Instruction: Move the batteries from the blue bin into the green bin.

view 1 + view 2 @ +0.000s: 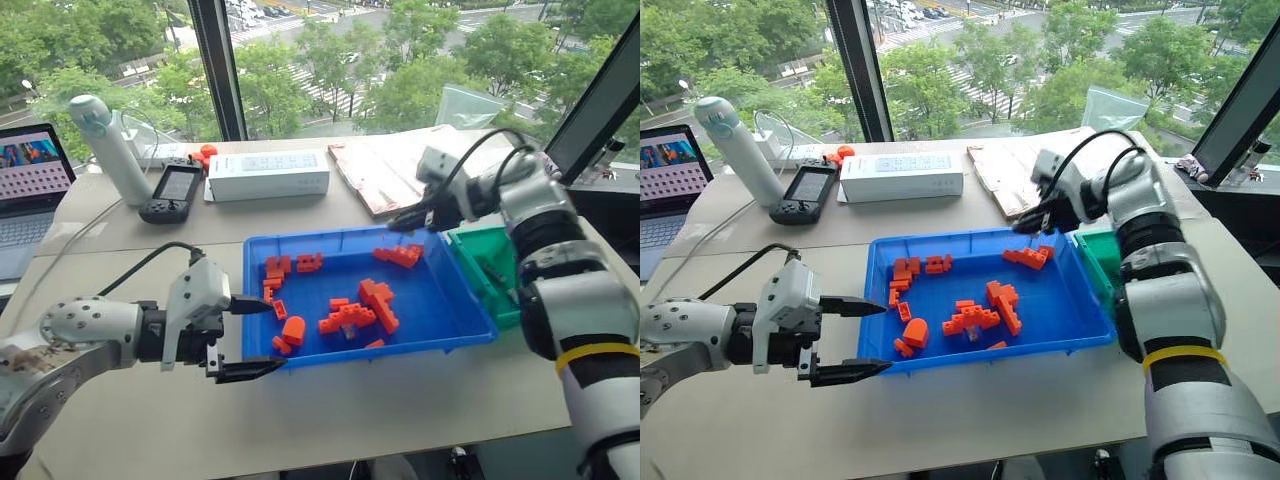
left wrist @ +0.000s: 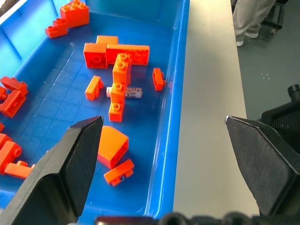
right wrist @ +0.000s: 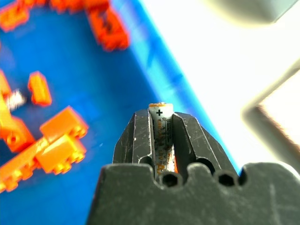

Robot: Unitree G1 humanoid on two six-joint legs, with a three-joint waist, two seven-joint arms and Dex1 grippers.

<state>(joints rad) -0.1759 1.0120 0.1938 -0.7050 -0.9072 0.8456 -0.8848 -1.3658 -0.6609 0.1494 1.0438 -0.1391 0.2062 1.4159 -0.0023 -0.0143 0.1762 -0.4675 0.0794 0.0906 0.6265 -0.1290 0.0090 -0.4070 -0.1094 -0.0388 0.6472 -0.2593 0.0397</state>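
My right gripper (image 1: 400,222) hangs above the far right corner of the blue bin (image 1: 440,305), close to the green bin (image 1: 488,258). In the right wrist view its fingers (image 3: 183,136) are shut on a slim battery (image 3: 161,127) marked with a plus at its end. Another battery (image 2: 134,92) lies on the blue bin's floor, partly under an orange brick. My left gripper (image 1: 275,337) is open at the bin's near left corner, one finger over the rim and one outside it, with nothing between them. The green bin's inside is mostly hidden by my right arm.
Several orange bricks (image 1: 355,312) are scattered in the blue bin. Behind it on the table stand a white box (image 1: 268,175), a black handheld device (image 1: 174,193), a white upright cylinder (image 1: 108,150), a laptop (image 1: 28,195) and a flat board (image 1: 375,175).
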